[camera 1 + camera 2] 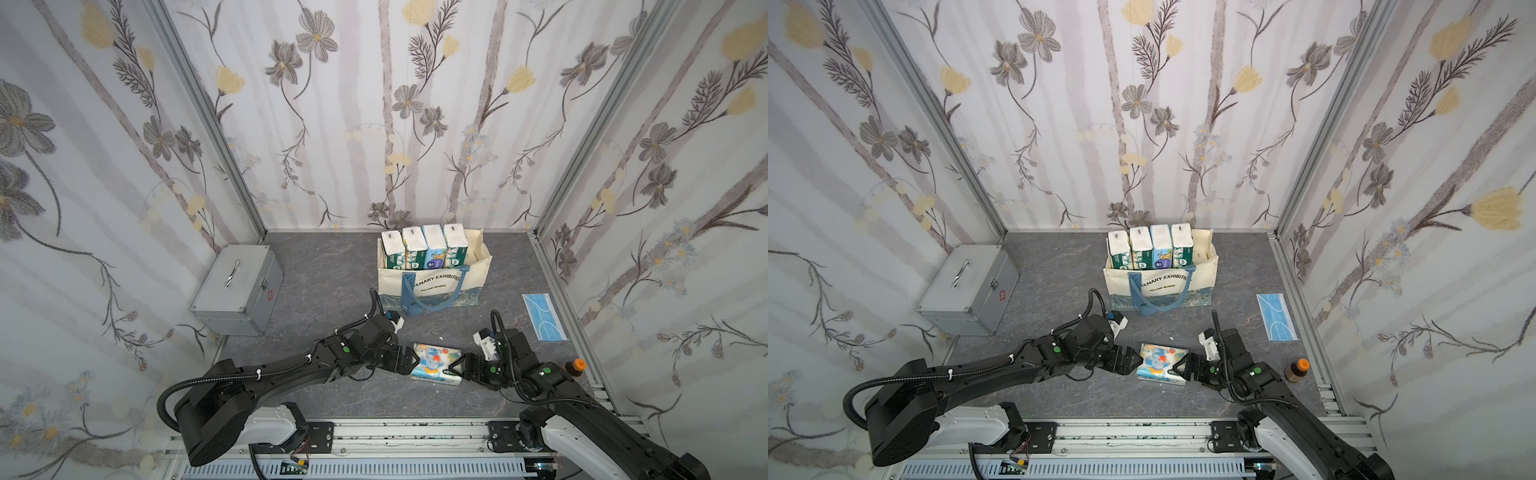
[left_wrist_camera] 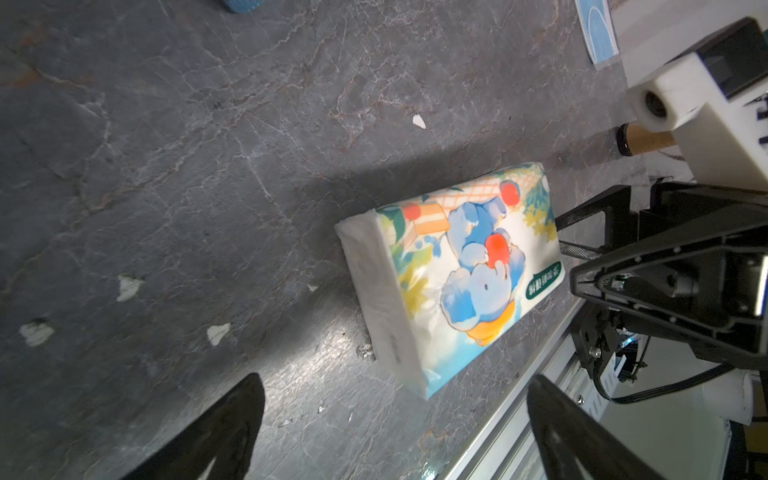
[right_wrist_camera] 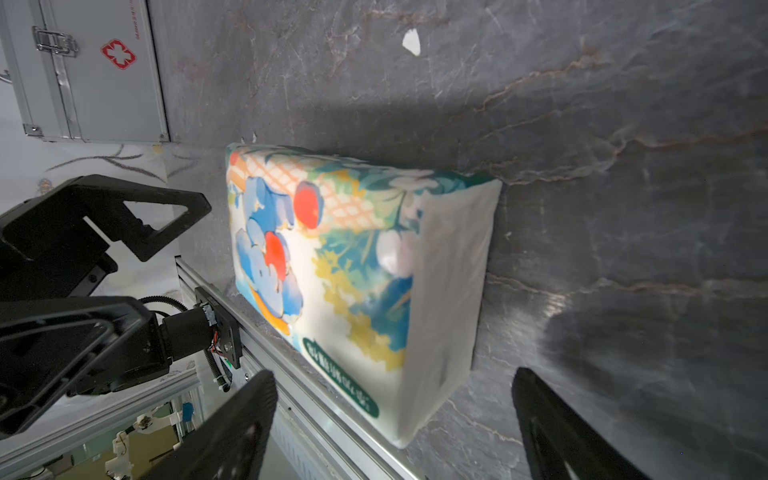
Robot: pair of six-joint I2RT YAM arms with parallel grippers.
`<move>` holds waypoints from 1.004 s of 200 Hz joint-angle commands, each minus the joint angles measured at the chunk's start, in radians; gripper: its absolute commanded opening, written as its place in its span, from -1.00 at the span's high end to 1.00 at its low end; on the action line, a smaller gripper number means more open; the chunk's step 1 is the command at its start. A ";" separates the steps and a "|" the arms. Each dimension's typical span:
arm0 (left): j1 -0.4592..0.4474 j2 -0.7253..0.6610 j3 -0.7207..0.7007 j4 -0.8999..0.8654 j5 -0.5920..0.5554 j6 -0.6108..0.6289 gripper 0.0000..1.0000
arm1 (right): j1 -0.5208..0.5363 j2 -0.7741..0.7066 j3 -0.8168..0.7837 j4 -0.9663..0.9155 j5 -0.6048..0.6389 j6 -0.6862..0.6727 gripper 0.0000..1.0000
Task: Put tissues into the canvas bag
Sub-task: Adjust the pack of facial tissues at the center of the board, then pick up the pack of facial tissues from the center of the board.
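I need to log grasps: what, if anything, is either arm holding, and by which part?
Nothing is held. The elephant-print tissue pack lies flat on the table between the left gripper and right gripper, both with jaws open.

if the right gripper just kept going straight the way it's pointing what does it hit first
Most likely the elephant-print tissue pack lying flat on the table: its white end faces the right gripper, jaws open, close ahead. The left gripper sits at the opposite end. Exact gap unclear.
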 commanded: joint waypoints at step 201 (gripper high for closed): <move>0.035 0.257 -0.004 0.102 0.118 0.014 0.37 | -0.015 0.125 -0.036 0.200 -0.073 0.052 -0.81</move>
